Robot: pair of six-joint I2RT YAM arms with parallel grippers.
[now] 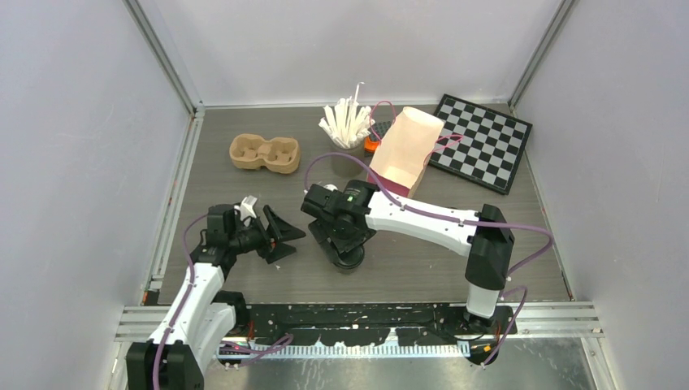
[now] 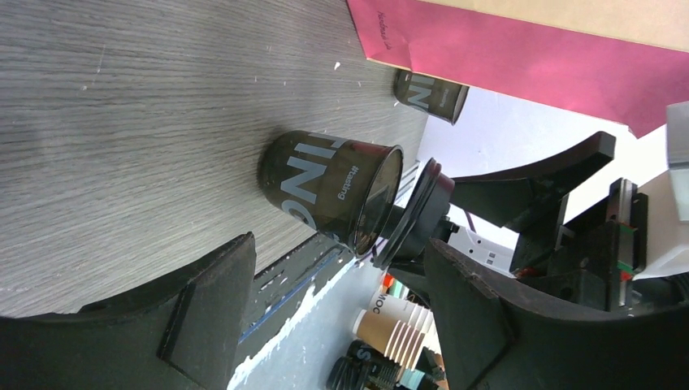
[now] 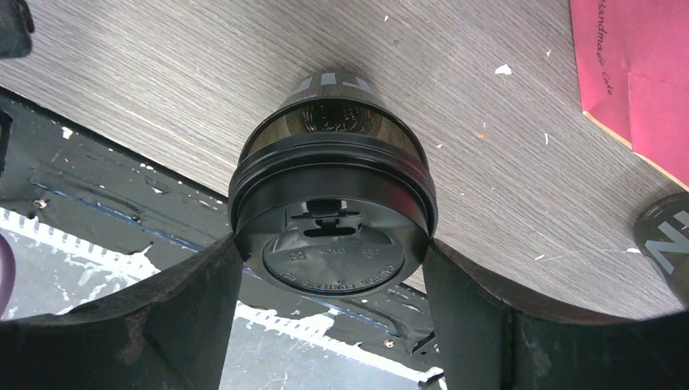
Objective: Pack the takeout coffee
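A dark paper cup [image 2: 325,183] stands on the table in front of my arms, its mouth uncovered. It also shows in the right wrist view [image 3: 333,122]. My right gripper [image 3: 329,268] is shut on a round black lid [image 3: 329,215] and holds it just above the cup's rim, slightly tilted. The lid also shows in the left wrist view [image 2: 414,215]. A second dark cup [image 2: 431,93] stands beside the pink bag, with no lid on it. My left gripper [image 2: 341,325] is open and empty, left of the first cup [image 1: 348,258].
A tan pulp two-cup tray [image 1: 264,153] sits at the back left. A grey cup of white sticks [image 1: 348,126], a pink paper bag standing upright and a chessboard [image 1: 481,142] are at the back.
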